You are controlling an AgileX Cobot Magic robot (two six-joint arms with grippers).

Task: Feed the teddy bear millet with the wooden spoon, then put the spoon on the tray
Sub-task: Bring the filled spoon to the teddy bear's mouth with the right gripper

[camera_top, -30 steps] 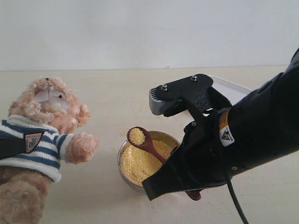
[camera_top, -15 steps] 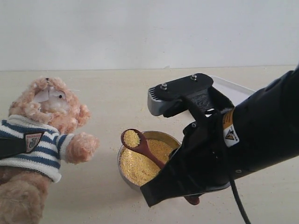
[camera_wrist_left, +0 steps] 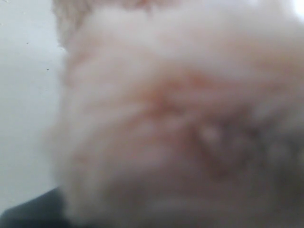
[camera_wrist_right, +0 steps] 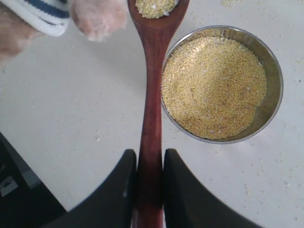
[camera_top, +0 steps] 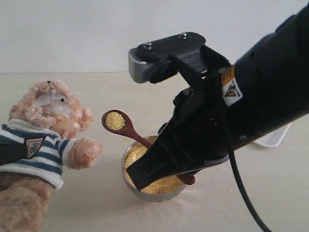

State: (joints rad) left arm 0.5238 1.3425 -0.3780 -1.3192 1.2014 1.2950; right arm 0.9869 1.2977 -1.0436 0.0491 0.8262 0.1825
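Right gripper [camera_wrist_right: 149, 159]: jaws pinching the wooden spoon [camera_wrist_right: 153, 95] by its handle, bottom centre.
Millet [camera_top: 115, 120]: heaped in the spoon bowl, left of centre, short of the teddy bear [camera_top: 46, 121]'s muzzle.
Left gripper [camera_top: 8, 152]: left edge, against the bear's shirt; jaw state unclear.
Risk: a tilted spoon would likely spill grains before the mouth.
Views: only the exterior shows the tray [camera_top: 275, 141], far right.
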